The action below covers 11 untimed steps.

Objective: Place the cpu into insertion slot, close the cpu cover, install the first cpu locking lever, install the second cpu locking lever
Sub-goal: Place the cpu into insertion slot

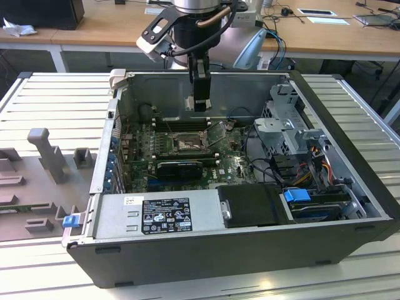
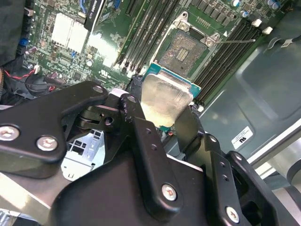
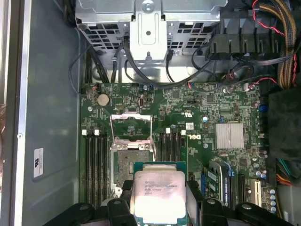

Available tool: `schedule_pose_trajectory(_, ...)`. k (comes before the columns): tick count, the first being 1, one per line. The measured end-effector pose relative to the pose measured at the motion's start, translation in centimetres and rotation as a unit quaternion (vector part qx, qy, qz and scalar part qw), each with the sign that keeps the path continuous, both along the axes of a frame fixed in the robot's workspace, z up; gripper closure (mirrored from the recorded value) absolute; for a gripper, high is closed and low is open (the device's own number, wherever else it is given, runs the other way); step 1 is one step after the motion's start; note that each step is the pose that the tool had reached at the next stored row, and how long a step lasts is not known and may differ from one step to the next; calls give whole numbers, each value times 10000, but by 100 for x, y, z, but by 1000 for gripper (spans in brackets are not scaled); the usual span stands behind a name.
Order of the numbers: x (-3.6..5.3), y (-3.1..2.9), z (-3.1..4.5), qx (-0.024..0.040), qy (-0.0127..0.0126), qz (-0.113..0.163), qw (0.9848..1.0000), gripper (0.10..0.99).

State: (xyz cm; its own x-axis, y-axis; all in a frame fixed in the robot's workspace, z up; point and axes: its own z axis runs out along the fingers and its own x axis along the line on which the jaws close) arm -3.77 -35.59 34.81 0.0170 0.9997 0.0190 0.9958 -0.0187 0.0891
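Hanging over the open computer case (image 1: 350,134), the gripper (image 1: 200,100) holds the cpu (image 2: 164,96) between its two black fingers (image 2: 136,117), the jaws closed on opposite edges of the chip. In both wrist views the silvery metal top of the cpu (image 3: 157,195) faces the cameras, with its green edge showing around the lid. The chip is up in the air, clear of the circuit board (image 3: 207,103) and not yet seated.

The slot (image 3: 130,162) lies bare, its brownish contact field exposed inside the dark metal rim. In the second wrist view the slot (image 2: 186,49) sits just past the far edge of the held chip. The cover (image 3: 131,116) is swung open off the slot, on the side away from the gripper, and green board shows through its window. Whether it stands upright or lies back cannot be told.

Long black memory slots (image 3: 94,160) run along both sides of the slot. In the exterior view the case lies on its side on a ribbed metal table (image 1: 56,100), with the slot (image 1: 187,145) near the middle of the board and a grey power supply (image 1: 156,215) along the near wall.
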Motion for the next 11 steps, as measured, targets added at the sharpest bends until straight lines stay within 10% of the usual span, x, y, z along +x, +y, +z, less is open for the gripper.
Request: schedule_pose_trajectory(11, 0, 6, -191, -4, 6, -46, 10000, 561)
